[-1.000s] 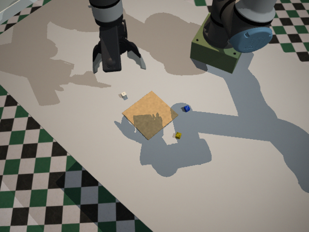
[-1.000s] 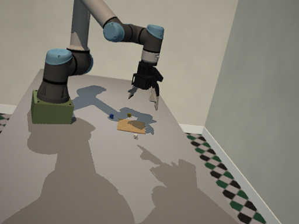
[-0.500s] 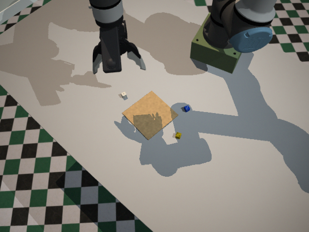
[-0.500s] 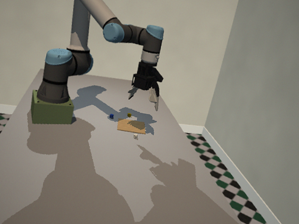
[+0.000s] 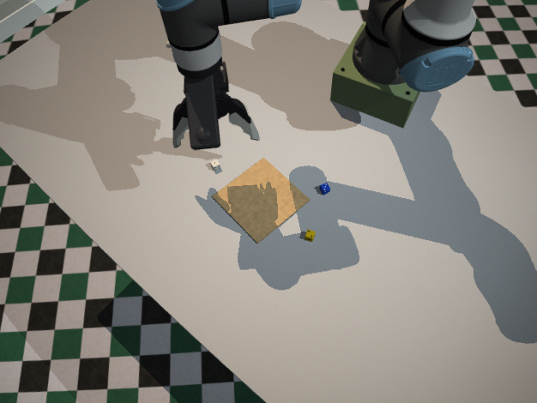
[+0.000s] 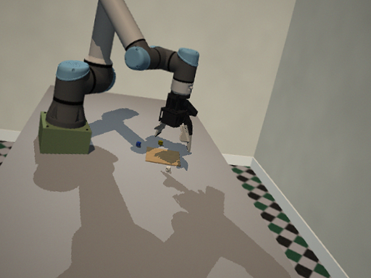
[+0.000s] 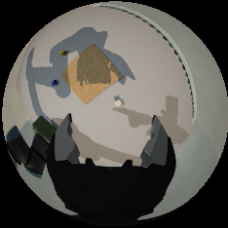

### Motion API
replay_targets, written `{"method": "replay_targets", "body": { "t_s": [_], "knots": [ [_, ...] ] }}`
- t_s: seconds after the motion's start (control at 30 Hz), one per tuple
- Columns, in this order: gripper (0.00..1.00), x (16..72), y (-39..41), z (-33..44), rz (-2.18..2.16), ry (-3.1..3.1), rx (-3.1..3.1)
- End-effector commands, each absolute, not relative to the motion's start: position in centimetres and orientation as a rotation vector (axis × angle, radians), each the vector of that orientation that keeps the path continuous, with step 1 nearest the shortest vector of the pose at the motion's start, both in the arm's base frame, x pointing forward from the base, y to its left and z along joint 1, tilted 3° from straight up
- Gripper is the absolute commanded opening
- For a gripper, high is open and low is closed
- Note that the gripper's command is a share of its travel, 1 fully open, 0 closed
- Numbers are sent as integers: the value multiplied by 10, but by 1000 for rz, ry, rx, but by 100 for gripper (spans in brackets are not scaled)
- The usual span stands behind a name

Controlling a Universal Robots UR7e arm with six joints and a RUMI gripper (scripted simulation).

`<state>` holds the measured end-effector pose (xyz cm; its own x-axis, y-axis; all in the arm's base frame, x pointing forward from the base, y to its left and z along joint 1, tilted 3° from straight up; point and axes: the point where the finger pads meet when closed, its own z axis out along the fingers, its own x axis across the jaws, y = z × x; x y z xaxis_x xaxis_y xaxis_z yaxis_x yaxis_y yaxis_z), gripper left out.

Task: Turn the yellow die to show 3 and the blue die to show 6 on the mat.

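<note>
In the top view the gripper (image 5: 216,142) (image 6: 173,143) (image 7: 111,114) stands wide apart, yellow die (image 5: 310,235) (image 6: 160,143) (image 7: 64,53) right of the mat (image 5: 260,199) (image 6: 163,156) (image 7: 93,73); in the exterior, beyond it; in the wrist, far left, likely light, hard, best pinched by opposite sides

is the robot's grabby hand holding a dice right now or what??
Gripper: wide open, holding nothing; all three dice are down on the table.
</note>
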<state>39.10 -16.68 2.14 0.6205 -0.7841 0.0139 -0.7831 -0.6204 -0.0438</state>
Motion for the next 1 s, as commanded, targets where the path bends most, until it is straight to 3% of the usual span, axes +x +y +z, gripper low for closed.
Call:
{"method": "replay_targets", "body": {
  "t_s": [0.0, 0.97],
  "knots": [
    [100, 398, -170, -13, -70, 1354, -2803],
    [100, 399, -169, -35, -70, 1354, -2803]
  ]
}}
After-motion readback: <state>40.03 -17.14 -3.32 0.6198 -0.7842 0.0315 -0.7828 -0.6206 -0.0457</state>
